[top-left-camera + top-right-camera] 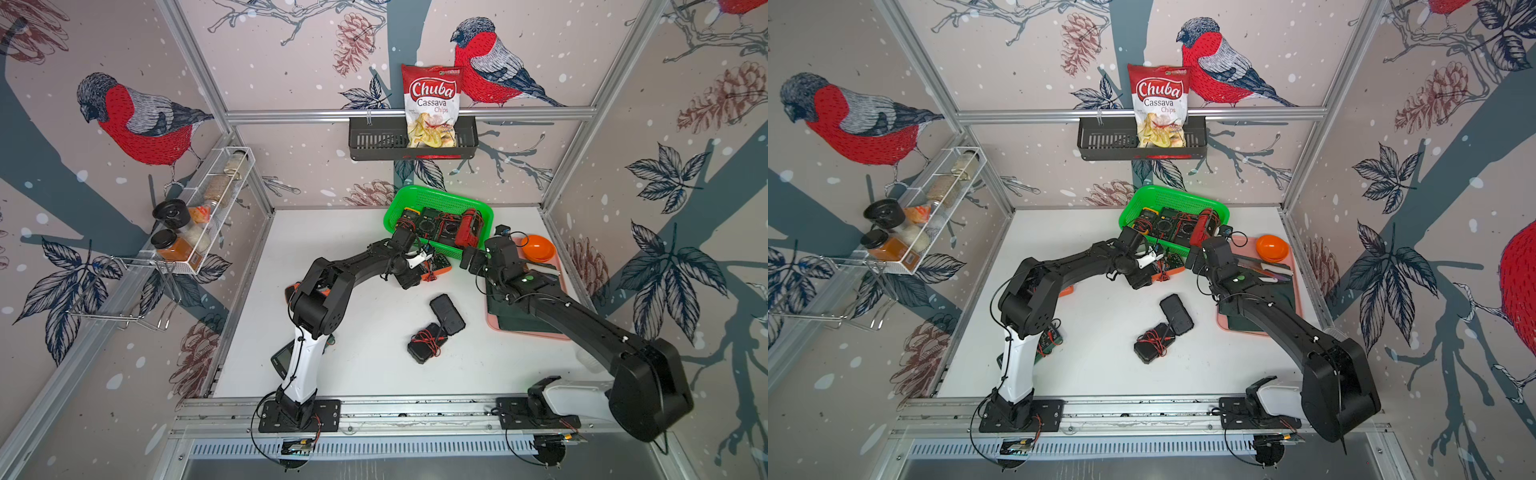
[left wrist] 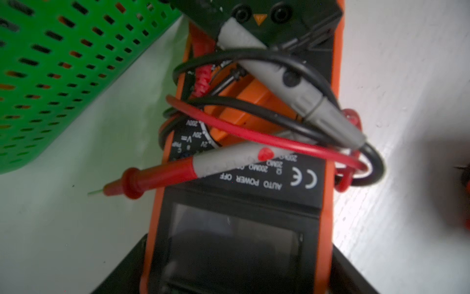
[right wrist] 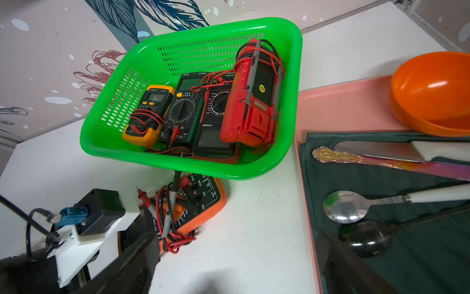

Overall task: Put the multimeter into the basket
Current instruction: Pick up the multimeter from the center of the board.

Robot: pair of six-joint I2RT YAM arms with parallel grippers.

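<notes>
Left wrist: my left gripper [image 2: 240, 250] straddles the multimeter [image 2: 254, 183], hold unclear; I fear its leads [image 2: 254, 137] snagging the basket [image 2: 50, 76]. Right gripper [image 3: 236, 262] wide, empty.

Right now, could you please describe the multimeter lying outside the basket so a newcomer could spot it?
Start at the green basket at the back of the white table. Just outside its front wall lies a multimeter. Unlike the black ones mid-table, its case is orange, with red and black leads wound round.
</notes>
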